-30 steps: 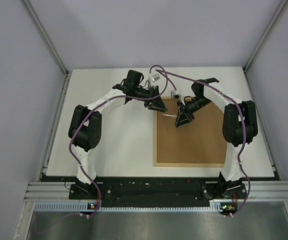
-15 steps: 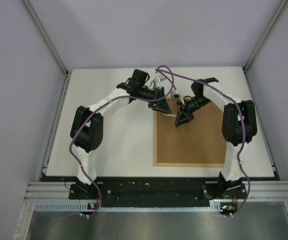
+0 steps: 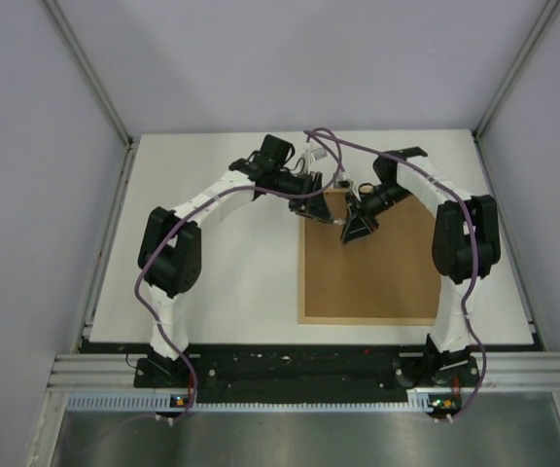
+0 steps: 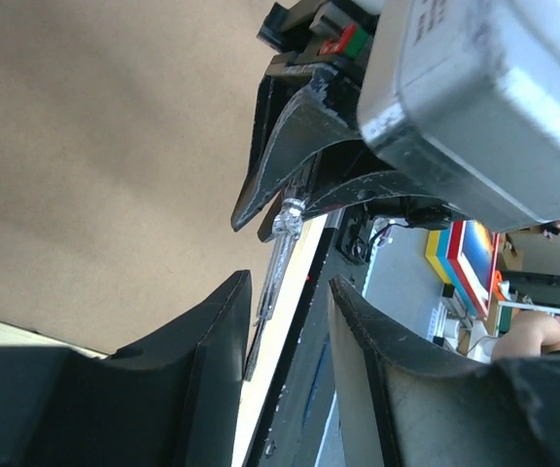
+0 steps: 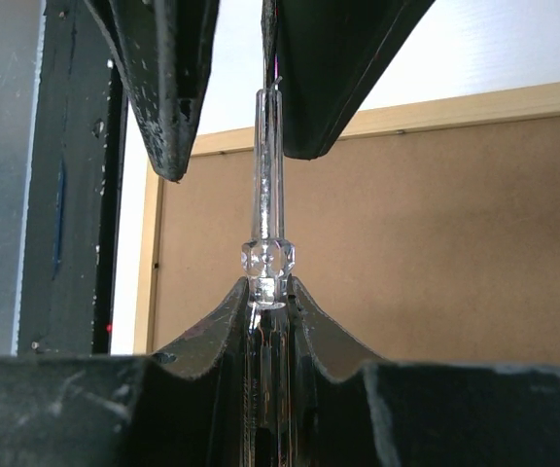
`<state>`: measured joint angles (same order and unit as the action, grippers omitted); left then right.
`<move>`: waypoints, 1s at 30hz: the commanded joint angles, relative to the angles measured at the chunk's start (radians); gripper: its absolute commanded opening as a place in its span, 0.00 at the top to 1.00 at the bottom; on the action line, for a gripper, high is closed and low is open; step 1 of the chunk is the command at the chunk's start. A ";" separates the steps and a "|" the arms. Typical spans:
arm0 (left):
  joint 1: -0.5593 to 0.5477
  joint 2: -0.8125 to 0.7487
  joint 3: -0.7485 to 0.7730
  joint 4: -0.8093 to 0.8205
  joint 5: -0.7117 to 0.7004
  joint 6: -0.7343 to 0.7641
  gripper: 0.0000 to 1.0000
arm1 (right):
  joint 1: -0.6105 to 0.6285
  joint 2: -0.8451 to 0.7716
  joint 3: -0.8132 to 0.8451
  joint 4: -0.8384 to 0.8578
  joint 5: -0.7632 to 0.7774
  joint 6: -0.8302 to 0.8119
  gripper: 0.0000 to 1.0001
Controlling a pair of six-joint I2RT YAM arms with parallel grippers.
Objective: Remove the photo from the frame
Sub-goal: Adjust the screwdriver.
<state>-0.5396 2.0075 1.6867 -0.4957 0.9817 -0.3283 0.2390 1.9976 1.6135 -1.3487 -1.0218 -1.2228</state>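
Frame (image 3: 367, 282): lies flat on the white table (image 3: 212, 282), brown fibreboard back up, with a light-wood edge around it. It fills the table's right-centre part.
Frame in the wrist views: the brown back fills the left of the left wrist view (image 4: 86, 146). In the right wrist view (image 5: 406, 243) it shows behind the tool on both sides, mostly to the right.
Right gripper (image 3: 346, 227): hangs over the frame's 11 o'clock corner, clamped on a clear plastic tool (image 5: 267, 253). Its own view shows the two fingers pinching the tool's faceted collar (image 5: 266, 287).
Clear plastic tool: a see-through handle with a thin shaft (image 4: 282, 243). From the right gripper it points toward 10 o'clock in the top view (image 3: 334, 223). Whether its tip touches the frame cannot be told.
Left gripper (image 3: 317, 206): just beside the right gripper, on its 10 o'clock side, over the same frame corner. Its fingers stand apart (image 4: 288, 282), and the tool's shaft runs in the gap between them.
Left gripper from the right wrist: its two dark fingers (image 5: 239, 161) hang at 12 o'clock, one on each side of the clear shaft. The shaft runs close along the right-hand finger; contact cannot be told.
Frame relative to the grippers: most of the brown back spreads from both grippers toward 5 and 6 o'clock in the top view. The two gripper heads are near each other, joined only by the tool.
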 commanded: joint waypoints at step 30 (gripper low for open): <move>0.016 -0.003 0.036 0.046 0.028 -0.038 1.00 | -0.119 -0.033 0.102 -0.001 -0.201 0.034 0.27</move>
<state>-0.5369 2.0079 1.7073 -0.5060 1.0012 -0.3325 0.1822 1.9980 1.6905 -1.3640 -1.0924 -1.1877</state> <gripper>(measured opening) 0.049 0.726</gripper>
